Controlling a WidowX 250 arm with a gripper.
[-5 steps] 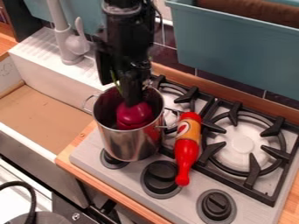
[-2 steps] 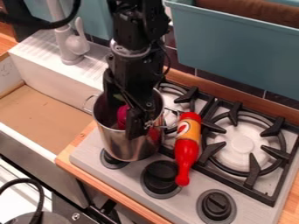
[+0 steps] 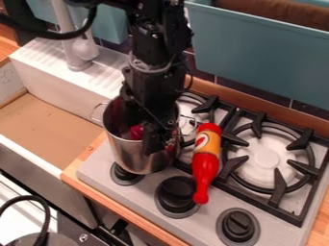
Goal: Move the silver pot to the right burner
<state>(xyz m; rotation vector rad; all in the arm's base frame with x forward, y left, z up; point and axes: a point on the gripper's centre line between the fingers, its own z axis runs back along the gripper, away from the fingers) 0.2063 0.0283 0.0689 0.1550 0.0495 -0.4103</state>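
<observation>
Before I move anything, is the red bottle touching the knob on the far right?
Apart: the camera view shows grey stovetop between the red bottle and the far-right knob.

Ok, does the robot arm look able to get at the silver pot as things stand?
Probably yes: the end effector hangs right at the silver pot, and nothing visible stands between them. The red bottle lies close beside, though.

The red bottle lies between the pot and the right burner, blocking the low way across.
</observation>
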